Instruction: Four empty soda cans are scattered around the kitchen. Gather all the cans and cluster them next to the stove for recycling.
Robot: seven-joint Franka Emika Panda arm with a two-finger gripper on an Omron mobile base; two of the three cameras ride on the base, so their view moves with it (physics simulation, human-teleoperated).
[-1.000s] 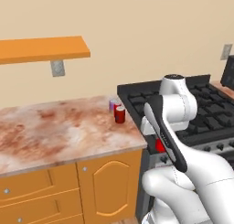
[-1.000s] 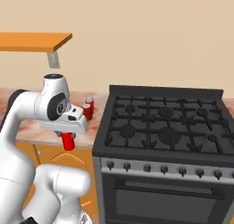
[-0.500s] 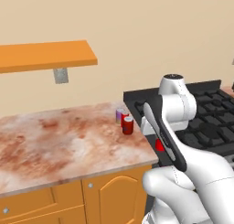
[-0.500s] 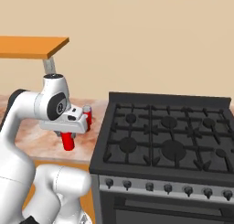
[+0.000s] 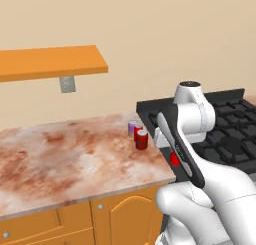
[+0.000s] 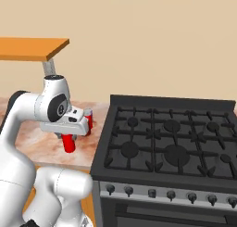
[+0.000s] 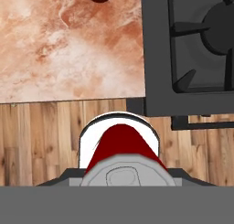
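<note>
Three cans stand clustered on the tabletop [image 5: 75, 154] near its right edge, toward the back corner beside the stove [image 6: 171, 147]: a purple can [image 5: 132, 127] at the rear, a second red can [image 5: 137, 131] touching it and partly hidden, and a red can [image 5: 142, 139] in front; all three are upright, long axis vertical, silvery tops up; further right, a fourth can, the held red can [image 6: 69, 143], hangs under the gripper [image 6: 69, 139], whose fingers are clamped together on it; in the right base view its body points straight down from the hand, long axis vertical; in the hand view the held can's silvery top faces the camera and its red body runs away toward the floor; the gripper hovers off the tabletop's front edge, over the plank floor [image 7: 41, 127], just where the tabletop's front right corner meets the stove's front corner; my judgement is that the cluster lies ahead of the fingers, inward from the front edge along the seam with the stove, so the coming move is a short forward carry and a vertical set-down beside the other cans.
</note>
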